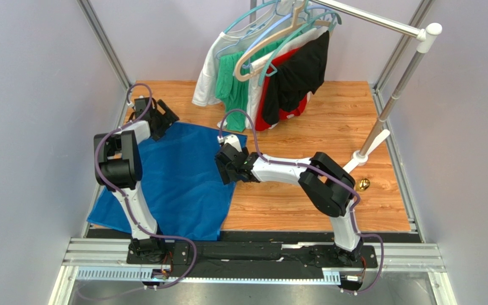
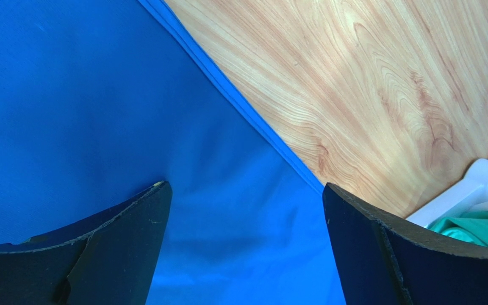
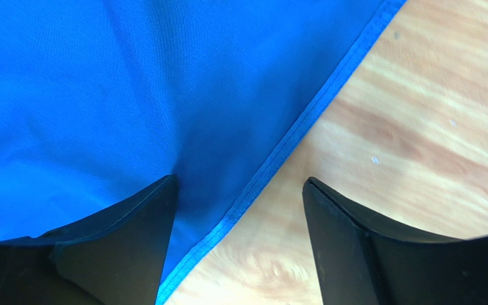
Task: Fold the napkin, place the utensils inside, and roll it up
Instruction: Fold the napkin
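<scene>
I saw bare tabletop open right of the napkin; hanging garments (and the rack pole) blocked the far side.

no readable txt or labels in any view.

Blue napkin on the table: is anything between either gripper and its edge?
Nothing visible. The royal-blue cloth napkin lies flat on the wooden table. The left gripper has open fingers framing the far hem, and the right gripper frames the right hem. The hanging clothes are farther back.
</scene>
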